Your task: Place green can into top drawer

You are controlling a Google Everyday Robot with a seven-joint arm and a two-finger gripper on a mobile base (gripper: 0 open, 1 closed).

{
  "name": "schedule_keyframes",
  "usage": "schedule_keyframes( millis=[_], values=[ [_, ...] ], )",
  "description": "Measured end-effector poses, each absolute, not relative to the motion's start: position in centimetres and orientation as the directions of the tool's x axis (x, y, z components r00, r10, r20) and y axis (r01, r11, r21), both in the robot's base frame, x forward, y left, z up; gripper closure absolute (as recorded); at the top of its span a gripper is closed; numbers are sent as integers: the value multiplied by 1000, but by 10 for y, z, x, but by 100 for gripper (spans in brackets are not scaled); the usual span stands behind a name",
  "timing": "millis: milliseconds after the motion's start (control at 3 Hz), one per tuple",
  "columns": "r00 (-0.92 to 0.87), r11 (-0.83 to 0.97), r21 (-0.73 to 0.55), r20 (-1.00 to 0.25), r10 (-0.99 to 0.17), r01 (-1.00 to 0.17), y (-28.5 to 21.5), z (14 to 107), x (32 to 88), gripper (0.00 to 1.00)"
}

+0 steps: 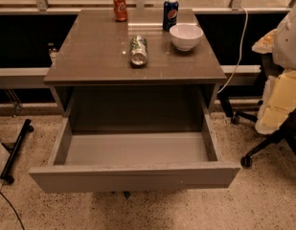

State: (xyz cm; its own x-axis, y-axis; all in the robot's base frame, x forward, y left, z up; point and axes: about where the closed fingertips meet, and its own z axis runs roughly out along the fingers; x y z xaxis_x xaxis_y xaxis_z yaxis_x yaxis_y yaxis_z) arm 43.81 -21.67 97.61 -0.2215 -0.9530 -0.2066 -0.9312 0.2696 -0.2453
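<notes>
The gripper was open, and nothing held the green can (138, 50). The can lay on its side near the middle of the brown cabinet top (90, 51), one silver end turned toward the near edge. Just to its right, and apart from it, stood a white bowl (186, 36). Farther back, a blue Pepsi can (170, 14) stood upright behind the bowl. An orange-red can (120, 6) stood upright to the left of the Pepsi can, near the far edge. Below the top, the top drawer (133, 176) was pulled out toward the near side, showing its grey inside. An office chair (267, 143) stood on the speckled floor to the right.
</notes>
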Motion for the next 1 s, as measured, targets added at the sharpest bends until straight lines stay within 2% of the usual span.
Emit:
schedule_keyframes(
  millis=[333,1000],
  values=[
    [-222,270,-245,-207,-953,-931,-217,976,438,0],
    [-234,326,-238,-345,-909,-915,-183,958,481,0]
  ],
)
